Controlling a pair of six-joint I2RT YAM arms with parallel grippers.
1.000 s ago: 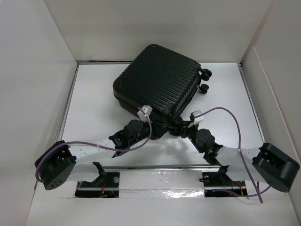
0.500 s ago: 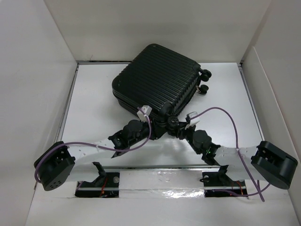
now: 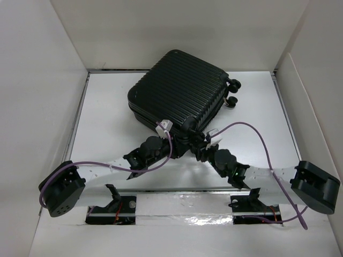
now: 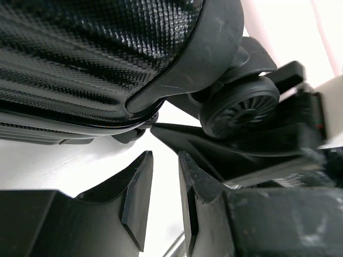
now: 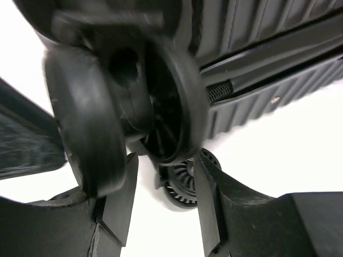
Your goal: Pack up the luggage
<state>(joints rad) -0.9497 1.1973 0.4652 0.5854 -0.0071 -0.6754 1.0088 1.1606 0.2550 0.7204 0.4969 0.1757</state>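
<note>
The right arm has swung in towards the left over the last second, and its gripper [image 5: 163, 201] now sits tight against the near corner of the luggage [image 3: 179, 88], closer than before. The luggage itself has barely moved, perhaps nudged slightly to the left. It lies flat on the table [image 3: 107, 107], lid shut, in the middle towards the back, with its far wheels [image 3: 233, 91] pointing right.

In the right wrist view the fingers stand apart with a near wheel [image 5: 161, 101] at their mouth, blurred and very close. I cannot tell whether they touch it, but they are not closed on it. The left gripper [image 4: 161, 195] has held its place under the same corner. Its fingers are almost together with nothing between them, and the corner wheel [image 4: 241, 107] hangs just above and to the right.

Both arms are crowding one wheeled corner of a closed case, so this looks like shifting or turning the case rather than loading it (a round, free-spinning wheel is a poor thing to push on). Expect the corner to skid or the case to pivot if the right arm presses further.
</note>
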